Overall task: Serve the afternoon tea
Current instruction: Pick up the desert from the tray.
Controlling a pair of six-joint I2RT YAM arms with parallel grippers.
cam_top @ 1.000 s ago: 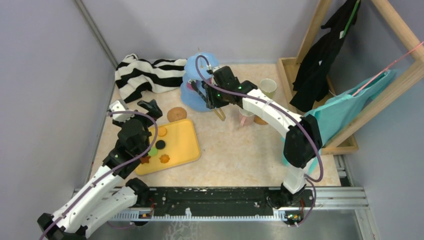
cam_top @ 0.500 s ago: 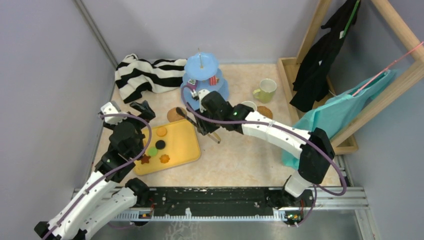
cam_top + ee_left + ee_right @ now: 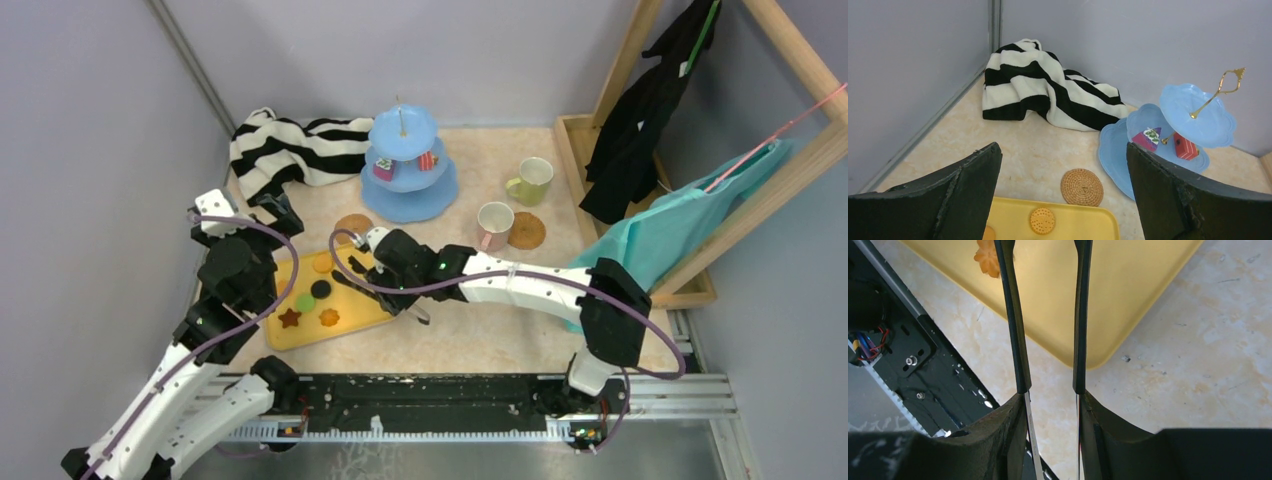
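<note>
The light-blue three-tier stand (image 3: 405,165) stands at the back with two cake slices (image 3: 384,170) on its middle tier. Several toy cookies lie on the yellow tray (image 3: 372,300), among them an orange flower cookie (image 3: 329,318). My right gripper (image 3: 398,293) is shut on black tongs (image 3: 360,283). The tongs' arms (image 3: 1015,340) stand apart and empty over the tray's near right corner (image 3: 1128,300). My left gripper (image 3: 250,208) is open and empty above the tray's far left side. The pink-handled cup (image 3: 494,224) stands beside one cork coaster (image 3: 526,231). The yellow-green cup (image 3: 532,180) is behind them. The other coaster (image 3: 1081,187) lies between tray and stand.
The black-and-white striped cloth (image 3: 290,150) lies in the back left corner. A wooden rack (image 3: 640,150) with hanging clothes stands at the right. Grey walls close the left and back. The black base rail (image 3: 903,355) runs close to the tongs.
My right arm has swung from the stand down and left to the tray's near right corner, tongs in hand. My left gripper has drawn back to the left.
</note>
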